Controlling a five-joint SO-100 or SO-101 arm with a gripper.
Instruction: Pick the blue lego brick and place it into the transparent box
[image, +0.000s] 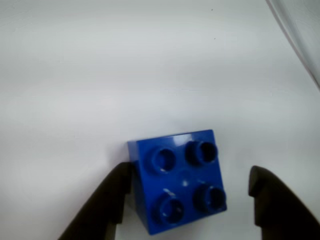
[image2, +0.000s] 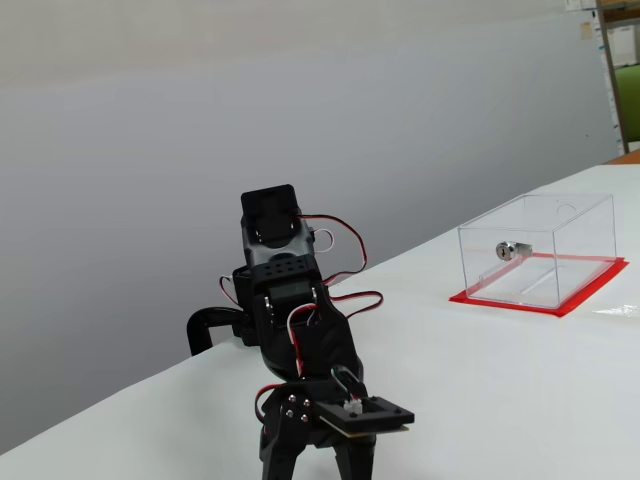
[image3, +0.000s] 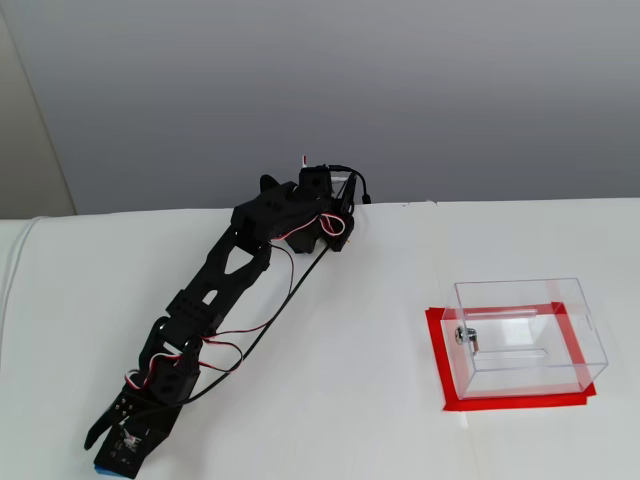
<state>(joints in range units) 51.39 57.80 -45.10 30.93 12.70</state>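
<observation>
we see the blue lego brick (image: 177, 181) between our gripper (image: 192, 192) jaws, which stand apart, not clamped.

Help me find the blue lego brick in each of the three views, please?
Wrist view: blue lego brick bottom centre, between the open gripper fingers.
A fixed view, box at right: not visible; the arm runs off the bottom edge.
A fixed view from above: blue sliver bottom left.
Shared landmark: the gripper.

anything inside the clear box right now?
The clear box holds no brick; only its silver lock shows on one wall, red base beneath. The blue brick sits between the open gripper fingers.
</observation>
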